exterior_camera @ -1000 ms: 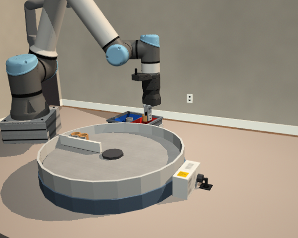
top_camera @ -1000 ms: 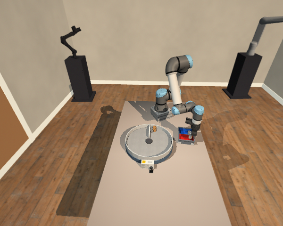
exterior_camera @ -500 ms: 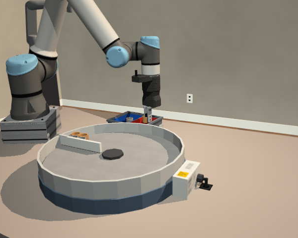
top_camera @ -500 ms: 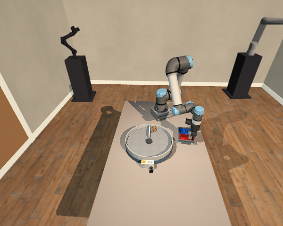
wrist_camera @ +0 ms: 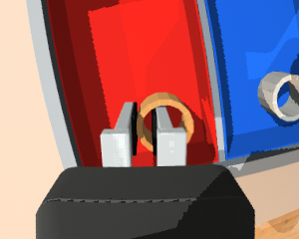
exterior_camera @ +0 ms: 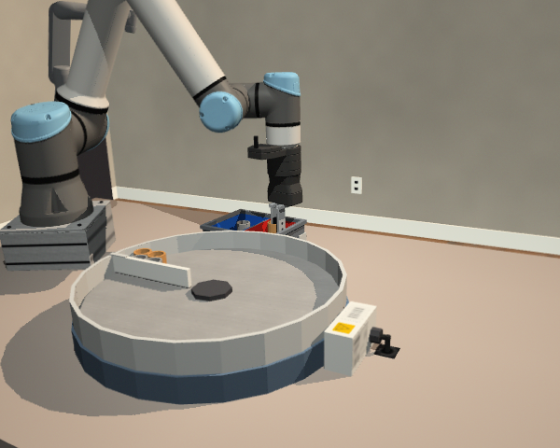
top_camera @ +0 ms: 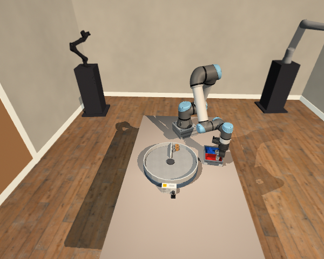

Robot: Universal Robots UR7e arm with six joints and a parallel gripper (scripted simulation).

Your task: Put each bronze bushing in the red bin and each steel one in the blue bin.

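Note:
My gripper (exterior_camera: 276, 222) (wrist_camera: 145, 119) is shut on the wall of a bronze bushing (exterior_camera: 272, 227) (wrist_camera: 161, 98), one finger inside the ring and one outside. The bushing is low at the red bin (top_camera: 210, 156) (wrist_camera: 135, 55), near the divider; its exact height above the floor is hard to tell. A steel bushing (exterior_camera: 243, 226) (wrist_camera: 268, 94) lies in the blue bin (top_camera: 209, 150) (wrist_camera: 254, 30). On the turntable (top_camera: 159, 167) (exterior_camera: 149, 318), two bronze bushings (top_camera: 176, 147) (exterior_camera: 158, 254) stand beside steel bushings (top_camera: 173, 148) (exterior_camera: 154, 259), partly hidden by the divider wall.
The white divider wall (top_camera: 171, 150) (exterior_camera: 149, 271) and raised rim (exterior_camera: 213, 354) bound the bushings on the turntable. A dark hub (top_camera: 170, 161) (exterior_camera: 212, 289) is at its centre. A white control box (top_camera: 168, 187) (exterior_camera: 350, 337) stands at its front, with a small black device (top_camera: 173, 195) (exterior_camera: 386, 343) beside it.

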